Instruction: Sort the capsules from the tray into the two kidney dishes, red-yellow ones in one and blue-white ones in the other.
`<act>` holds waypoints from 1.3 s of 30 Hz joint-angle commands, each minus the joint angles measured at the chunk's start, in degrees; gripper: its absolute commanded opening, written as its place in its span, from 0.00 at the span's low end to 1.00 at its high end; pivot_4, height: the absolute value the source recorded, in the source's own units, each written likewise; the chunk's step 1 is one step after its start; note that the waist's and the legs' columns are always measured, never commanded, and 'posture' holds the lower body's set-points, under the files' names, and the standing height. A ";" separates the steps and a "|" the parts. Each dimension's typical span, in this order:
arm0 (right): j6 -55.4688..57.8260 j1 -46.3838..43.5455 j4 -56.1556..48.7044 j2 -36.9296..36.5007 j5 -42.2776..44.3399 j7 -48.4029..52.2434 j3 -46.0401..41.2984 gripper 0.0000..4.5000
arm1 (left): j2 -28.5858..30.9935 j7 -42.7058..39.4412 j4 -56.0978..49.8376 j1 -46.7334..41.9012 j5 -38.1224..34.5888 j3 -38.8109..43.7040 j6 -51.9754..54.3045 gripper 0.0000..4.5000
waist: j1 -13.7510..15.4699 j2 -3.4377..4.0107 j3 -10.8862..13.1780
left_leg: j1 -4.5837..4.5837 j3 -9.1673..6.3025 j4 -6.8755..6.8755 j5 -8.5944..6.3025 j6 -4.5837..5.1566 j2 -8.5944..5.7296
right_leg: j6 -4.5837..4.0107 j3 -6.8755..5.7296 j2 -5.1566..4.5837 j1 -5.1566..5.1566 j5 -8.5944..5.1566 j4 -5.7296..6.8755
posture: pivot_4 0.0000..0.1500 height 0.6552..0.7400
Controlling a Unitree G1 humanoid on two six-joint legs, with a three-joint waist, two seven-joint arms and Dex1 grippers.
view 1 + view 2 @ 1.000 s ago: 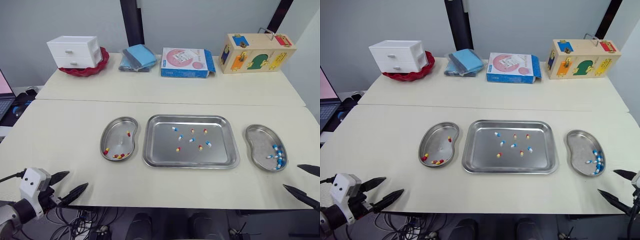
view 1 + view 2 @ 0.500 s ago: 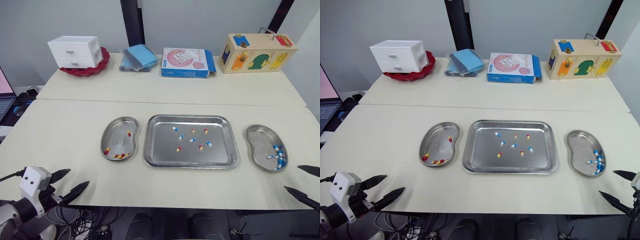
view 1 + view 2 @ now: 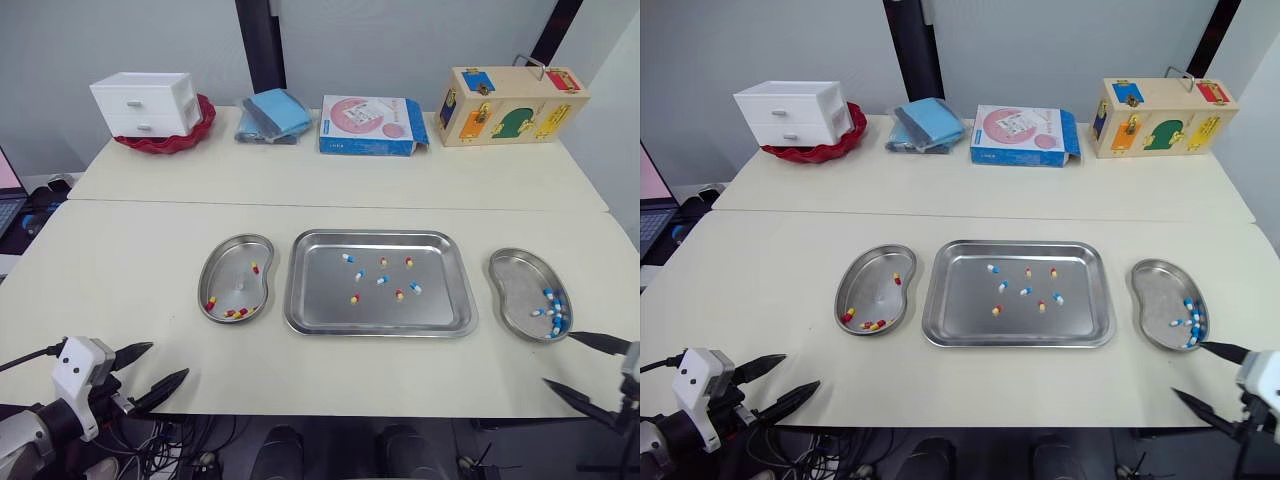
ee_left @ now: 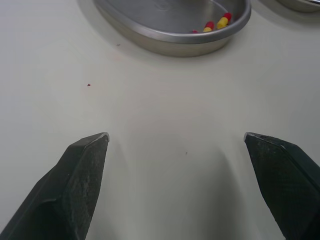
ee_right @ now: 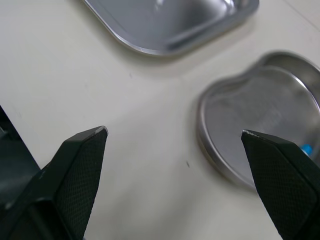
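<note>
A steel tray (image 3: 300,300) lies mid-table with several red-yellow and blue-white capsules (image 3: 383,280) scattered in it. Left of it, a kidney dish (image 3: 235,265) holds several red-yellow capsules (image 3: 232,313). On the tray's right, a second kidney dish (image 3: 518,280) holds several blue-white capsules (image 3: 553,308). My left gripper (image 3: 167,361) hovers open at the table's near edge, short of the left dish (image 4: 165,42) and its capsules (image 4: 217,22). My right gripper (image 3: 558,360) is open and empty just in front of the right dish (image 5: 260,120), with the tray corner (image 5: 170,25) beyond.
On the far table stand a white drawer unit (image 3: 145,103) in a red dish, folded blue cloths (image 3: 270,113), a pink and blue box (image 3: 370,123) and a wooden lock box (image 3: 512,105). A laptop (image 3: 5,190) sits off the table's left edge.
My right gripper has edged left toward the near end of the right dish. The left gripper has shifted slightly right. Both stay open and the capsules have not moved.
</note>
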 commanded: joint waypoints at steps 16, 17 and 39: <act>2.30 -8.89 -12.12 6.96 -4.27 -11.34 22.35 1.00 | 1.26 9.37 -25.93 -7.47 -8.10 -10.45 14.70 1.00 | 0.21 -0.05 -0.03 | -0.01 -0.09 0.02 0.01 0.00 -0.02 | 0.01 -0.05 0.01 0.02 0.02 0.00 | 1.00 1.00; 1.14 -8.56 -11.06 7.07 -4.63 -11.05 22.71 1.00 | 1.37 10.30 -26.28 -9.73 -7.93 -12.60 15.83 1.00 | 0.19 -0.05 -0.03 | -0.02 -0.09 0.02 0.01 0.00 -0.02 | 0.01 -0.05 0.01 0.02 0.02 0.00 | 1.00 1.00; -10.19 -4.79 -3.05 11.05 -8.38 -14.13 28.17 1.00 | -15.03 23.56 -3.84 -54.02 10.64 -49.54 29.00 0.67 | -0.03 0.04 -0.05 | -0.02 -0.16 0.12 0.01 0.01 -0.06 | 0.07 -0.05 0.07 0.05 0.06 0.03 | 1.00 1.00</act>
